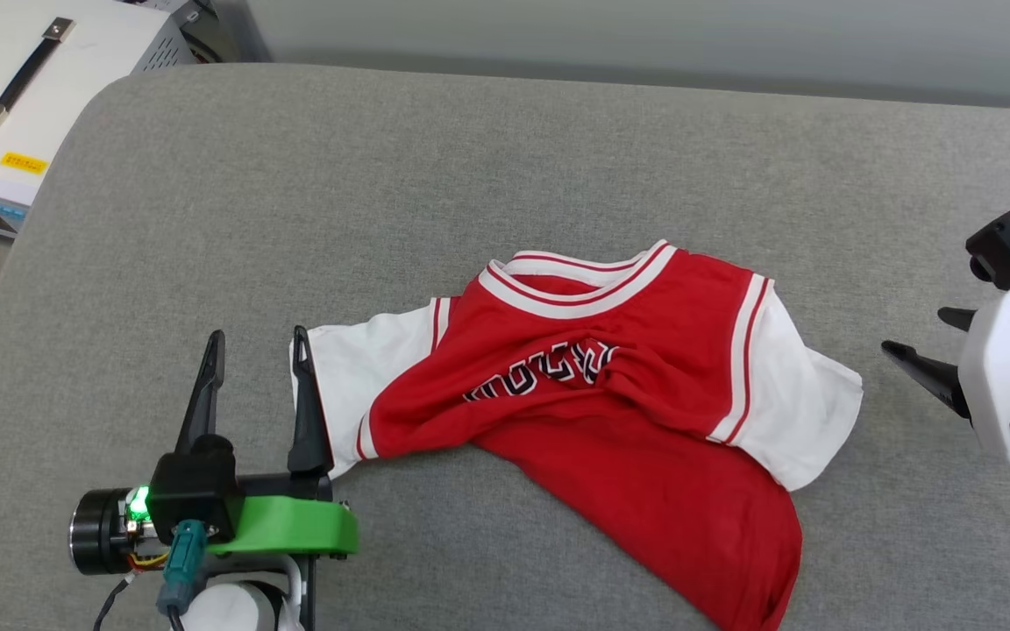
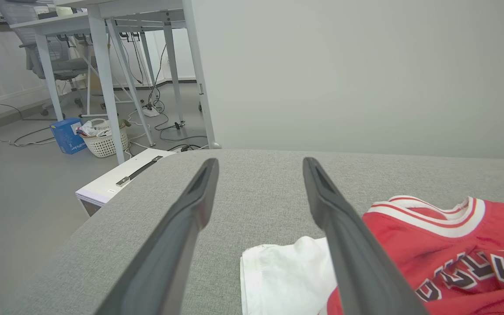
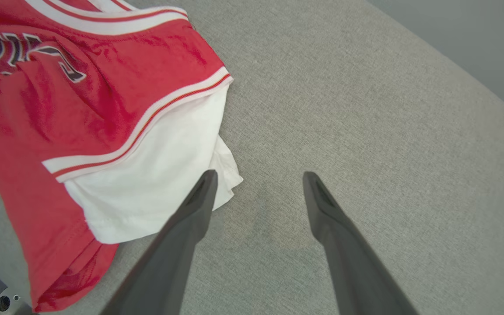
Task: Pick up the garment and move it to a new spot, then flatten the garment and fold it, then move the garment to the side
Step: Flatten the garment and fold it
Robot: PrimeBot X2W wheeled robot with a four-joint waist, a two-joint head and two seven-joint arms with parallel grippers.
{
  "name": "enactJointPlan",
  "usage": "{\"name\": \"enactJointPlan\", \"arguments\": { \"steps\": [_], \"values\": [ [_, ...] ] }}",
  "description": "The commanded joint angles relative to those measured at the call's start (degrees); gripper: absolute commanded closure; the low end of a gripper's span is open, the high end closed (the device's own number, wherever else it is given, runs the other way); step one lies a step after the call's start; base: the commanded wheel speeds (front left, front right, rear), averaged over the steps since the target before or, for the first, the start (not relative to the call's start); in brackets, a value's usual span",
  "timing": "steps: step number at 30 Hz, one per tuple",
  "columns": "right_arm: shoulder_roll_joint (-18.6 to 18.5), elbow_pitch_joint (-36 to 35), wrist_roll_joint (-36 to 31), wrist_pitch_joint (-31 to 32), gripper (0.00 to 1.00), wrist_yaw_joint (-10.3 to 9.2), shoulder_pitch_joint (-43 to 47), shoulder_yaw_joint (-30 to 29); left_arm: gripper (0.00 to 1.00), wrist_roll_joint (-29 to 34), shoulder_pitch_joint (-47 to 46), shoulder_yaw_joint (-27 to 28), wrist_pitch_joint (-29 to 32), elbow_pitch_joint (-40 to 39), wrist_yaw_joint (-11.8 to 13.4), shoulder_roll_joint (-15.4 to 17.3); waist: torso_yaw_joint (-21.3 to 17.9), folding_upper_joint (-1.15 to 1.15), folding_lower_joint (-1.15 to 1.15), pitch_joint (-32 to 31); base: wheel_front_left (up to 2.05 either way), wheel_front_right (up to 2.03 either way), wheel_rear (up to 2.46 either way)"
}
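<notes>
Lying, head view: the garment (image 1: 645, 394) sits front up on the grey pad (image 1: 295, 175), right of centre. Collar toward far edge, long axis slanting to near-right edge. Bare pad far and left.
Grippers, head view: left gripper (image 1: 258, 335) spread wide, empty, just beside white sleeve (image 1: 347, 377). Right gripper (image 1: 915, 329) wide, empty, apart from the garment.
Left wrist view: pad's rounded corner. Floor basket (image 2: 105, 140) holds pale clutter.
Right wrist view: fingers (image 3: 199, 201) spread, one crossing the sleeve's corner.

The jersey (image 1: 645, 438) is red with white sleeves, red-white striped trim and black white-outlined letters, on a grey cushion (image 1: 382, 175).
</notes>
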Motion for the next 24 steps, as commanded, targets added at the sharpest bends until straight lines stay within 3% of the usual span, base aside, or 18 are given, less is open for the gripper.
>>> {"name": "enactJointPlan", "arguments": {
  "steps": [1, 6, 15, 16, 17, 18, 24],
  "values": [
    [0.28, 0.92, 1.1, 1.26, 0.0, -0.04, -1.88, 1.14, 0.0, 0.92, -0.55, 0.34, 0.01, -0.07, -0.61, -0.73, 0.76, 0.0, 0.0, 1.71, 0.0, 0.0, 0.0],
    [2.66, 7.57, 2.09, 1.9, 0.0, -0.04, -5.97, 6.38, 0.0, 2.49, -2.44, 1.08, 0.01, 0.34, -2.49, -3.13, 1.9, 0.0, 0.0, 4.58, 0.0, 0.0, 0.0],
    [7.1, 20.07, 2.79, -3.65, 0.0, -0.04, -6.8, 18.47, 0.0, 4.45, -3.9, 3.7, 0.01, 1.89, -5.23, -6.05, 2.88, 0.0, 0.0, 7.21, 0.0, 0.0, 0.0],
    [7.2, 20.25, 3.46, -4.27, 0.05, -0.04, -6.82, 19.51, 0.0, 4.63, -3.85, 4.02, 0.01, 2.02, -5.41, -6.27, 2.79, 0.0, 0.0, 7.14, 0.0, 0.0, 0.0],
    [7.16, 20.27, 3.86, -5.88, 0.26, -0.04, -7.21, 20.36, 0.0, 4.84, -3.68, 4.47, 0.01, 2.17, -5.59, -6.48, 2.54, 0.0, 0.0, 6.92, 0.0, 0.0, 0.0],
    [6.9, 20.17, 4.04, -7.27, 1.0, -0.04, -7.69, 20.91, 0.0, 5.0, -3.52, 4.8, 0.01, 2.29, -5.77, -6.62, 2.34, 0.0, 0.0, 6.71, 0.0, 0.0, 0.0],
    [3.24, 18.73, 5.97, -18.3, 1.0, -0.04, -12.67, 18.75, 0.0, 5.78, -2.61, 7.15, 0.01, 3.18, -6.99, -6.93, 0.35, 0.0, 0.0, 4.33, 0.0, 0.0, 0.0]
  ]
}}
